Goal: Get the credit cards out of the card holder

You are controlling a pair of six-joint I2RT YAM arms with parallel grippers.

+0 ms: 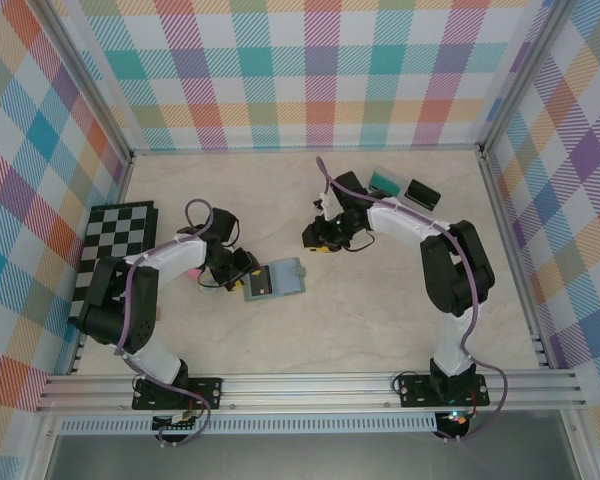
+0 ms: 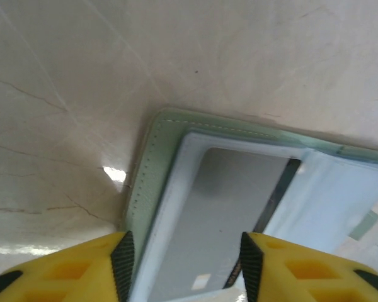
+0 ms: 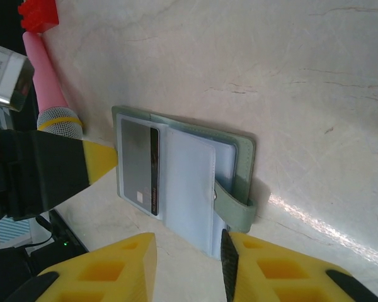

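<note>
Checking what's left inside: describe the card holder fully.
The grey-green fabric card holder lies open and flat on the beige marble-look table, stitched rim, pale clear sleeves inside. One grey card with a dark stripe sits in a sleeve; a tab strap folds over one edge. The left gripper straddles its card end.

The card holder is grey-green with pale stitching and bluish-white pockets, showing a grey card with a dark stripe, on a cream worktop veined in thin brown. The left tool and right tool are yellow with black pads. A black-and-white chequered board lies at the worktop's left edge, and pastel plaid walls surround it.
</note>
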